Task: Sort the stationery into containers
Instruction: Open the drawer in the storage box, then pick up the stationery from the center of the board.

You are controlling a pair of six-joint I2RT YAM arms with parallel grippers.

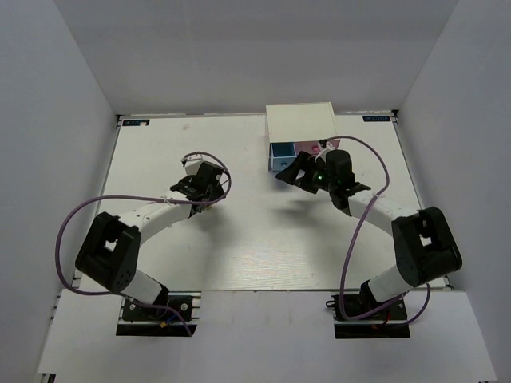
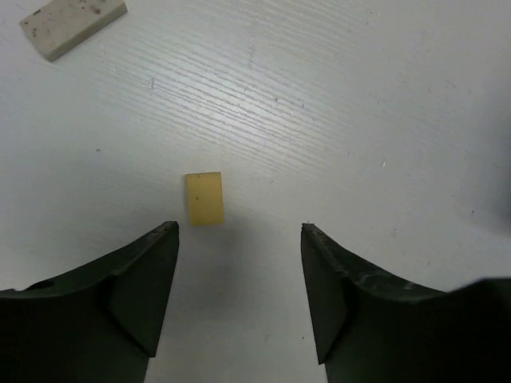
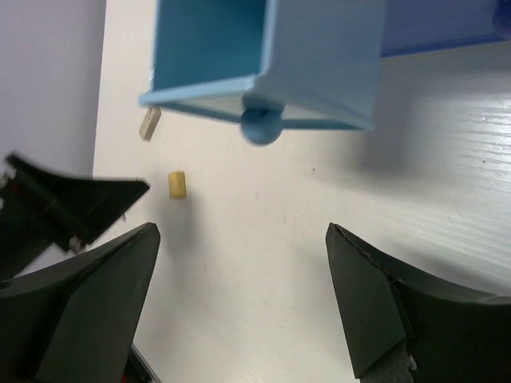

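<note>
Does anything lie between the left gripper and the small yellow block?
Nothing visible does. The yellow block lies on bare table just ahead of the open left gripper; the white eraser sits farther off, aside.

overhead view: bright, even light from above. the white table (image 1: 239,255) is almost washed out, and the grey walls (image 1: 72,72) are dimmer. the left arm (image 1: 148,215) and right arm (image 1: 375,211) cast only faint, soft-edged shadows. fine detail is soft. a small green light (image 1: 319,170) glows on the right arm.

left wrist view: the table grain is sharp, with a pale sheen across the middle. the yellow block (image 2: 204,198) is crisp and nearly shadowless. the dark left gripper (image 2: 239,231) is slightly soft, with dim shade between its fingers.

right wrist view: soft and smeared throughout. the blue drawer (image 3: 263,56) and right gripper (image 3: 243,231) have fuzzy edges. a grey shadow lies beside the drawer.
</note>
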